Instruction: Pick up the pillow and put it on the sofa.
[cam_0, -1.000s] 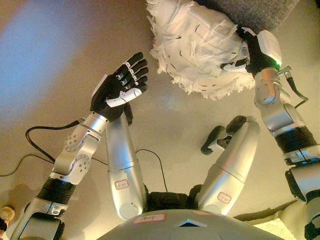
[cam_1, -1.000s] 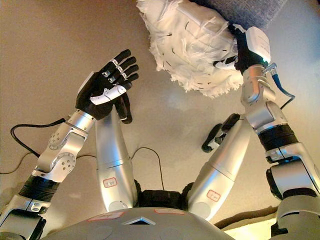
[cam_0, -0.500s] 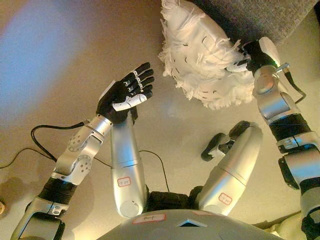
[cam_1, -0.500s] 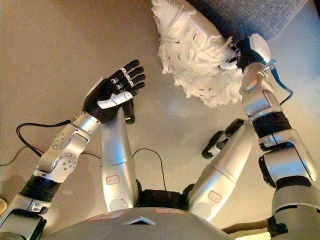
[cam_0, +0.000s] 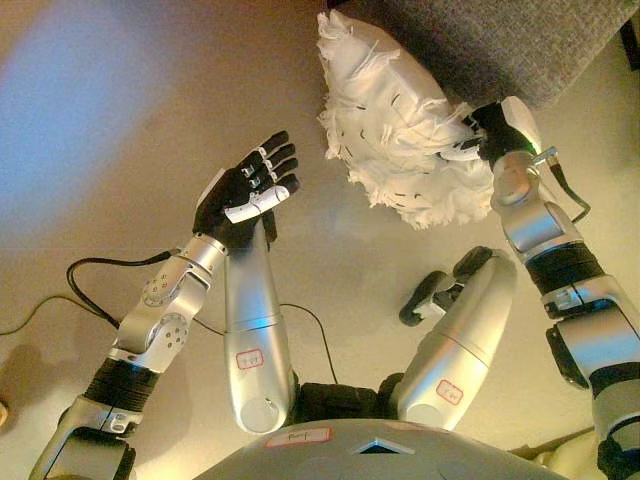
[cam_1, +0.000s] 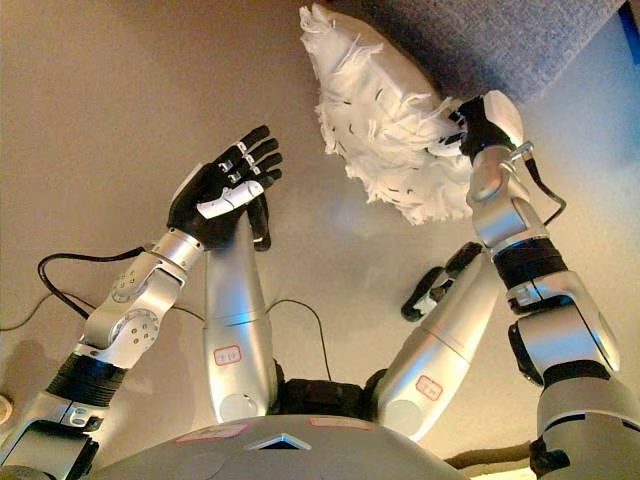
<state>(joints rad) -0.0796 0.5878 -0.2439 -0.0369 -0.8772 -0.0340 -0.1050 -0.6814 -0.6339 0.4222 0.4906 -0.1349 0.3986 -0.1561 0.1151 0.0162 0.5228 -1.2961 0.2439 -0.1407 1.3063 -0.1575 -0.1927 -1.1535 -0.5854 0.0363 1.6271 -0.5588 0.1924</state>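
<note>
A white pillow (cam_0: 395, 110) with shaggy fringes hangs in the air at the upper middle, its upper edge against the grey sofa (cam_0: 500, 40) at the top right. My right hand (cam_0: 482, 130) is at the pillow's right side with fingers curled into the fabric, holding it up. My left hand (cam_0: 245, 190) stands apart, left of and below the pillow, palm up with its fingers straight and nothing in it. Part of the right hand's fingers is hidden in the fringes.
Beige floor (cam_0: 130, 110) fills the left and middle of the view. The sofa's grey front (cam_1: 520, 40) runs along the top right corner.
The right hand has closed on the pillow, and the pillow has turned more on edge. The left hand stays open, shifted slightly.
</note>
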